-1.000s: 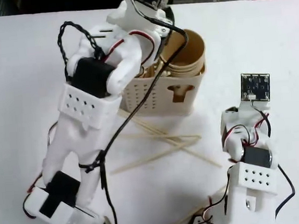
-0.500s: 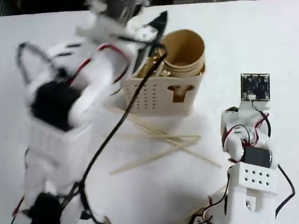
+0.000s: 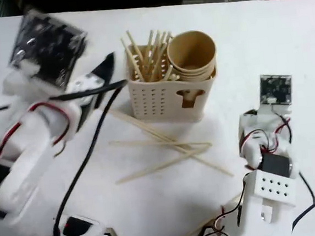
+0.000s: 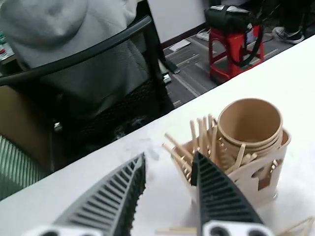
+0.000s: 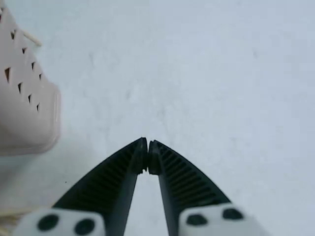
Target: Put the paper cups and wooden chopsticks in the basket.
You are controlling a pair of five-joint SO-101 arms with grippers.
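The left gripper (image 4: 169,157), jaws parted and empty, hangs beside the basket (image 3: 164,98) holding the paper cups (image 3: 191,51). Loose chopsticks (image 3: 168,147) lie flat before the basket, long axes running across between the arms, their ends nearer this gripper than the right gripper (image 5: 146,143), pinched closed on nothing.

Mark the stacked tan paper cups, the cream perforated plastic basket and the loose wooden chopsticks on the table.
Stacked tan paper cups (image 3: 191,50), high view, inside of top cup.
Cream perforated plastic basket (image 3: 155,101), high view, front wall.
Loose wooden chopsticks (image 3: 176,145), high view, where sticks cross.
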